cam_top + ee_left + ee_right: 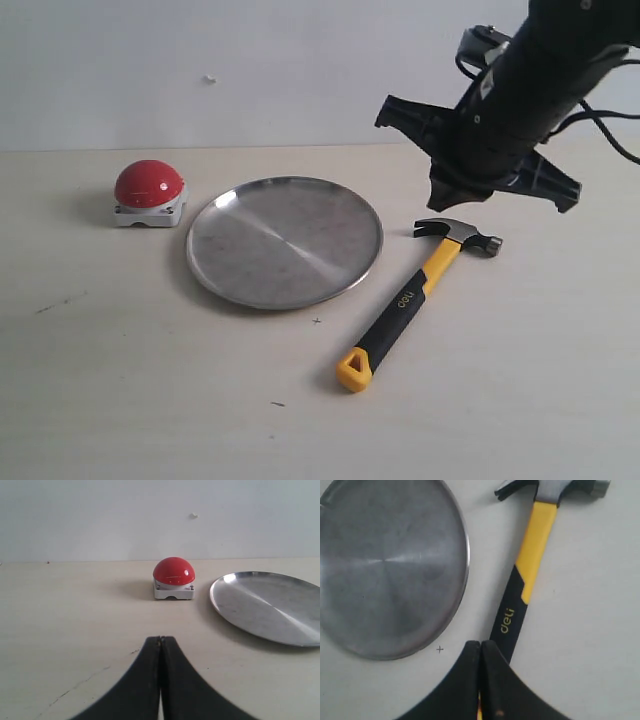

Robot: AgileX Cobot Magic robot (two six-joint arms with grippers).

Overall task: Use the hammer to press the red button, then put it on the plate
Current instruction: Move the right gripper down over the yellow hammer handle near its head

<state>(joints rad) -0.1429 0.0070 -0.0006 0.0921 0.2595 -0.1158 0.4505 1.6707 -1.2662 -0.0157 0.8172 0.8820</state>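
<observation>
Flat on the pale counter [150,400], to the right of the plate [285,240] in the exterior view: the hammer [415,300]. Laid on a slant, dark head toward the wall [300,70], yellow loop toward the near edge, claw pointing at the plate. Just beside the plate's rim, not touching it. Yellow along the upper handle, black at the grip, with "deli" lettered on the black (easiest to read in the right wrist view, where the hammer [532,555] runs alongside the plate [385,570]).

In the air above the hammer: the right end effector [480,647], fingers pressed together tip to tip, holding nothing. From the wrist camera, tips lined up over the black grip, no clasp on it. In the exterior view, right arm [520,80] slanting in from the upper right, over the hammer's head, clear of the counter.

Next outward: the plate, round, shallow, brushed silver, flat on the counter.

Left of the plate, near it but apart: the red button [149,185], glossy dome upright on its small square light-grey base.

In the left wrist view: the left end effector [160,642], fingers together with no gap, aimed toward the red button [173,571] and well short of it, with the plate [270,607] off to one side.
</observation>
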